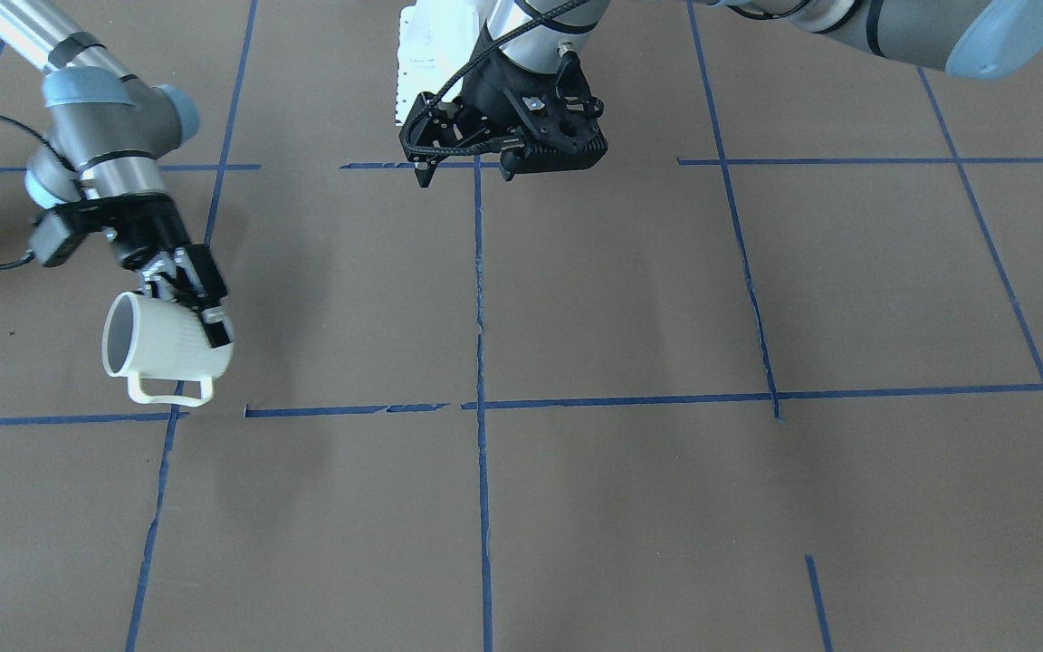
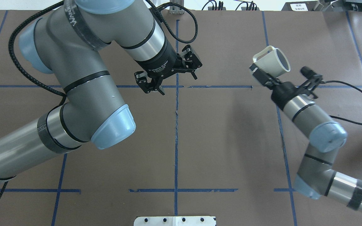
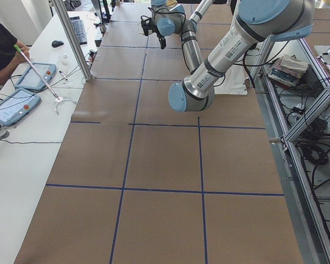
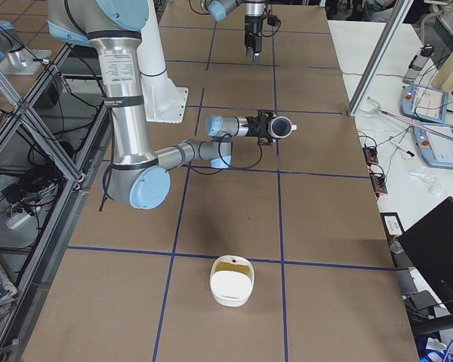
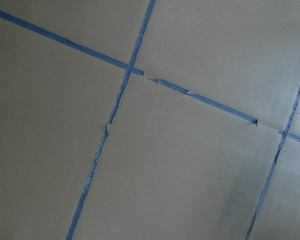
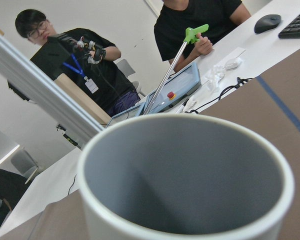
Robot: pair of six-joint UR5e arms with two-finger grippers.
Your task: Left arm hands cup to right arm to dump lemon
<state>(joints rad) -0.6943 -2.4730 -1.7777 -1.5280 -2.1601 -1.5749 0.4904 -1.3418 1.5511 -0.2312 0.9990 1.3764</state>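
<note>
The white ribbed cup (image 1: 168, 349) hangs on its side above the table, mouth sideways and handle down, in my right gripper (image 1: 203, 312), which is shut on its wall near the base. It also shows in the overhead view (image 2: 272, 62), held by the right gripper (image 2: 261, 74), and in the exterior right view (image 4: 284, 126). The right wrist view looks into its grey inside (image 6: 190, 175); no lemon shows there or anywhere on the table. My left gripper (image 2: 168, 77) is open and empty above the centre tape line, well apart from the cup (image 1: 503, 149).
Blue tape lines (image 1: 481, 362) grid the brown table. A white rounded container with a yellowish inside (image 4: 231, 280) sits on the table near the right end. Operators with tablets (image 3: 14, 104) sit at a white side table. The left arm's elbow (image 2: 112, 125) hangs over the table's left half.
</note>
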